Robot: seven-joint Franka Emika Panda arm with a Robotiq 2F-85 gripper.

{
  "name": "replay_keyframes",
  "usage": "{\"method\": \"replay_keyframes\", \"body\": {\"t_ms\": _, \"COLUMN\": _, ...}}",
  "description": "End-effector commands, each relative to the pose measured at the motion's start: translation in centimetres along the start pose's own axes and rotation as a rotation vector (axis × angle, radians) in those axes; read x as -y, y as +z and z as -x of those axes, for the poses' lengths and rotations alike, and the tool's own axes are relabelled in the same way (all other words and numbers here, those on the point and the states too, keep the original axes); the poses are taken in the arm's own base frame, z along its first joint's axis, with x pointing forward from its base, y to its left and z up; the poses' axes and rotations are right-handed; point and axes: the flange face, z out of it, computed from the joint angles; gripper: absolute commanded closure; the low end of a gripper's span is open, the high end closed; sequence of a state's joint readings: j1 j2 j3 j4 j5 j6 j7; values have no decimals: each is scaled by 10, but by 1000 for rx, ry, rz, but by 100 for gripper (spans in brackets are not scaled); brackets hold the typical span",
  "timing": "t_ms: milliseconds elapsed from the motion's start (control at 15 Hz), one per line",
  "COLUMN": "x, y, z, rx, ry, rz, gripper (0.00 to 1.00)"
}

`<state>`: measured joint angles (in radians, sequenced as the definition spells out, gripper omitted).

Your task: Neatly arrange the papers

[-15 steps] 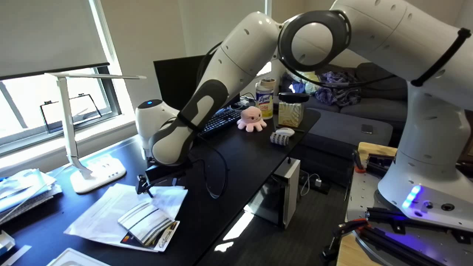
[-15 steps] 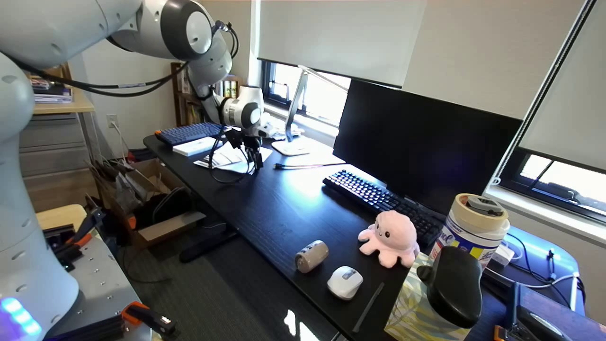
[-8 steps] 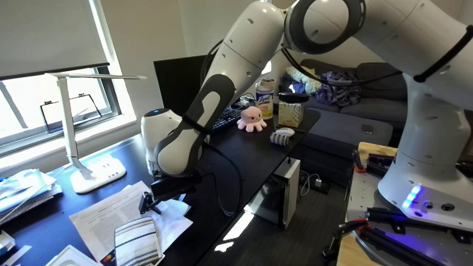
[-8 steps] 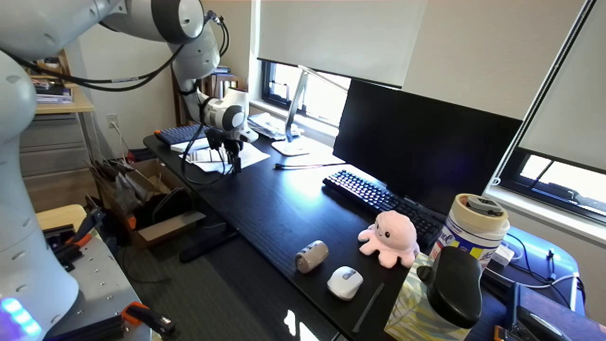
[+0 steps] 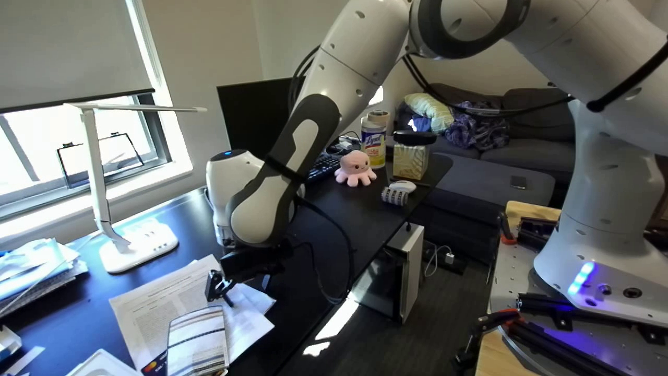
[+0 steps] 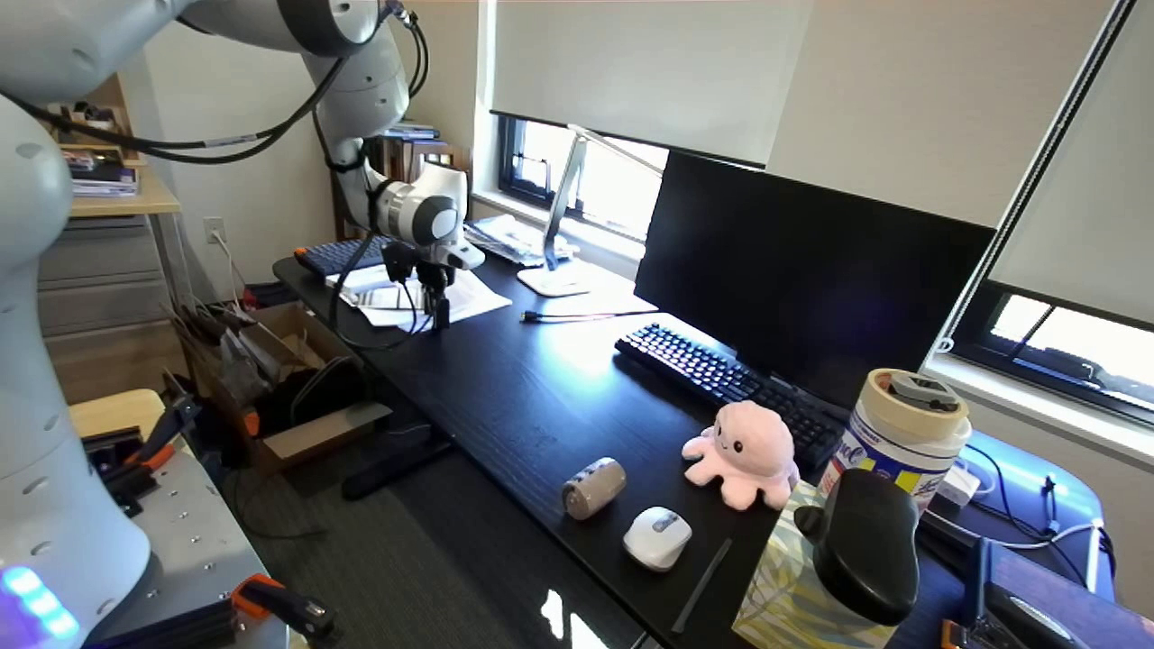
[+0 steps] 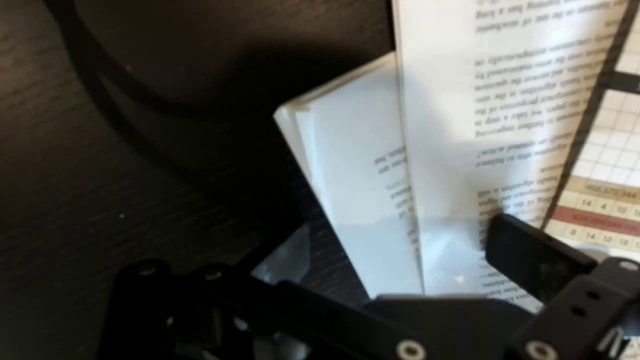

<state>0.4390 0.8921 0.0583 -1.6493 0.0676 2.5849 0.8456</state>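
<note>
The papers, loose white printed sheets (image 5: 156,297), lie spread and overlapping on the black desk. A striped, folded printed piece (image 5: 197,337) rests over them, with a dark card (image 5: 155,365) at its lower side. My gripper (image 5: 244,292) points down over one edge of the stack, as both exterior views show. In the wrist view, text pages (image 7: 445,110) and a gridded, number-printed card (image 7: 610,200) appear. There my gripper (image 7: 400,245) stands open, one finger over bare desk past the paper edge, the other finger (image 7: 525,255) over a text page. Nothing is gripped.
The white lamp base (image 5: 138,248) stands behind the papers. A pale bluish bundle (image 5: 36,266) lies at the far left. Near the front is a white box (image 5: 102,365). A black cable (image 6: 586,315) and keyboard (image 6: 694,361) lie on the monitor side.
My gripper has shifted toward the desk's near edge and away from the window. The sheets have slid and turned with it, most of this between the two earlier moments. The jaws stay open.
</note>
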Motion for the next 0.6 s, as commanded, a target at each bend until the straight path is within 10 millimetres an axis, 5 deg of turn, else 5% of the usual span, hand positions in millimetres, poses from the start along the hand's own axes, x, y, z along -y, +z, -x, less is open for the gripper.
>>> {"method": "replay_keyframes", "body": {"t_ms": 0, "x": -20, "y": -25, "z": -16, "rx": -72, "ry": 29, "rz": 49, "gripper": 0}}
{"method": "replay_keyframes", "body": {"t_ms": 267, "x": -24, "y": -36, "z": -46, "rx": -145, "ry": -12, "rz": 82, "gripper": 0}}
{"method": "replay_keyframes", "body": {"t_ms": 533, "x": -19, "y": -40, "z": -49, "rx": -171, "ry": -51, "rz": 68, "gripper": 0}}
